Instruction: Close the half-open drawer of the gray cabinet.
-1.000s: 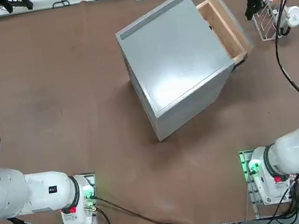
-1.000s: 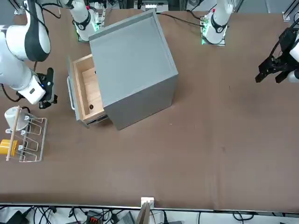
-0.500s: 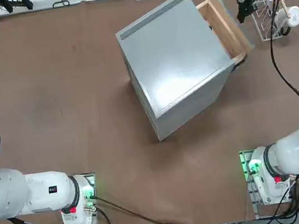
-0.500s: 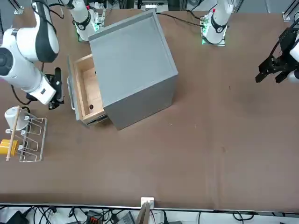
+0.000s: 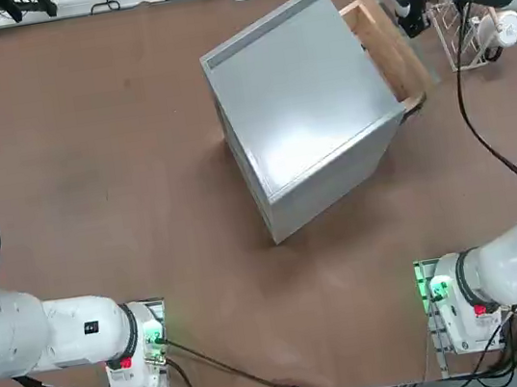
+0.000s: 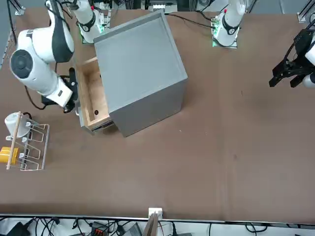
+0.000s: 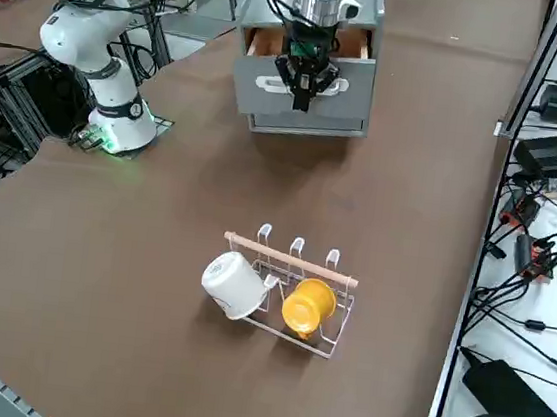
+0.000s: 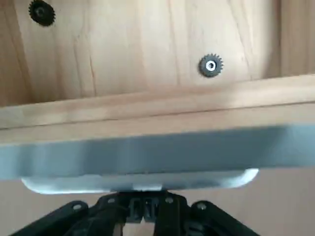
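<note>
The gray cabinet (image 5: 304, 109) stands slanted at mid table, and its drawer (image 5: 390, 42) sticks out half-open toward the right edge. The drawer has light-wood sides (image 6: 91, 96) and a gray front panel (image 7: 353, 86) with a pale handle (image 8: 138, 182). My right gripper (image 5: 404, 16) is shut and empty, at the outside of the drawer front. In the right wrist view its closed tips (image 8: 146, 209) sit right at the handle's middle. Two small black gears (image 8: 210, 65) lie on the drawer's wooden floor.
A white wire rack (image 7: 284, 290) with a white mug (image 7: 233, 284) and a yellow mug (image 7: 308, 305) stands on the brown table just beyond the drawer front, behind my right arm (image 6: 44, 73).
My right arm has swung away from the wire rack toward the cabinet. Its shut gripper now sits at the drawer front. The drawer has barely moved.
</note>
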